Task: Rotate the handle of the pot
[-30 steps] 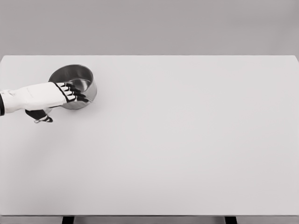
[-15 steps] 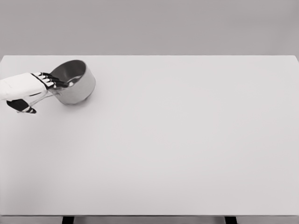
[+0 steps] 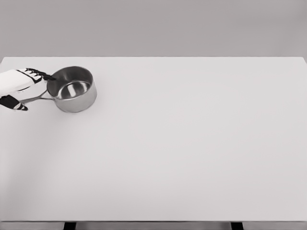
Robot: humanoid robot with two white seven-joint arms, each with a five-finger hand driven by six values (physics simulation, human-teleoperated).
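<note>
A shiny steel pot [image 3: 73, 91] stands upright near the table's far left corner. Its thin handle [image 3: 37, 99] points left, slightly toward me. My left hand [image 3: 34, 92] comes in from the left edge beside the pot. Its dark fingertips [image 3: 44, 75] reach almost to the pot's left rim, and the thumb [image 3: 14, 106] hangs below the handle. The fingers are spread, with the handle running between them and the thumb, and I see no closed grasp. The right arm is out of view.
The white table [image 3: 182, 143] fills the view, and its left edge lies close to the pot and hand. Two dark table legs [image 3: 70, 225] show at the bottom edge.
My left hand has pulled back to the left, off the top of the pot. The pot tipped half a second ago and now sits level, with its handle showing to the left.
</note>
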